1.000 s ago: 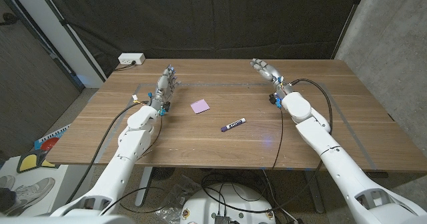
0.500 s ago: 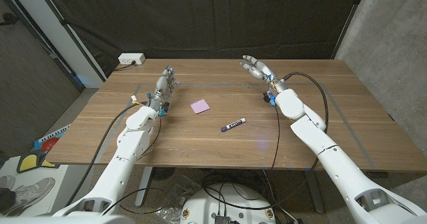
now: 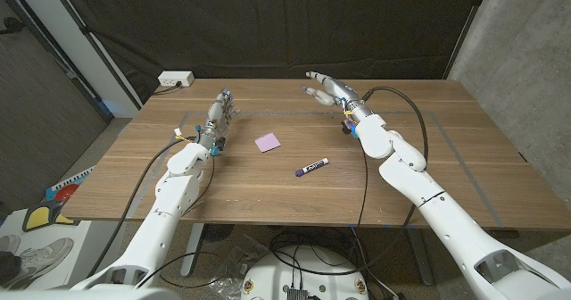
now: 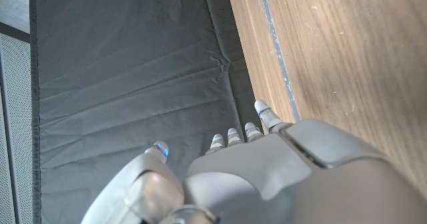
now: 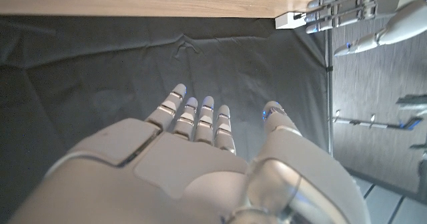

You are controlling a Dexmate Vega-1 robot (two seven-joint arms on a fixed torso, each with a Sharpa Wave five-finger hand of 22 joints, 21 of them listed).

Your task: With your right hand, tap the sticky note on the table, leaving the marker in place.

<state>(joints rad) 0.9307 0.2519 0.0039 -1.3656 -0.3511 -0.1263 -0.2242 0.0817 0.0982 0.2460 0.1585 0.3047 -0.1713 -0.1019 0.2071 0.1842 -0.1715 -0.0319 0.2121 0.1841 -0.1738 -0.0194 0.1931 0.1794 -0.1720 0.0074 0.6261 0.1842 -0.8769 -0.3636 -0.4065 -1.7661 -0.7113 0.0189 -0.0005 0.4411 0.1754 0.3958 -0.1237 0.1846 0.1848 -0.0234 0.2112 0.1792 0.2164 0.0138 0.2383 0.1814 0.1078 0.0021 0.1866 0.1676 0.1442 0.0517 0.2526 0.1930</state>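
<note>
A pink sticky note point(image 3: 266, 143) lies on the wooden table point(image 3: 268, 188), left of centre. A purple and white marker point(image 3: 312, 166) lies a little nearer me and to its right. My right hand point(image 3: 327, 89) is raised over the table's far middle, open with fingers stretched out, beyond and to the right of the note. From its wrist camera my right hand point(image 5: 200, 164) shows straight fingers and holds nothing. My left hand point(image 3: 221, 112) is held above the table left of the note, fingers straight and apart, and is also open in the left wrist view point(image 4: 267, 171).
A white power strip point(image 3: 175, 79) sits at the table's far left corner. Black curtains hang behind the table. Cables run along both forearms. My left hand's fingers point(image 5: 340, 11) appear in the right wrist view beside the power strip point(image 5: 290, 19).
My right hand has swung leftward along the table's far side, toward the note's side. The left hand, note and marker stay put.
</note>
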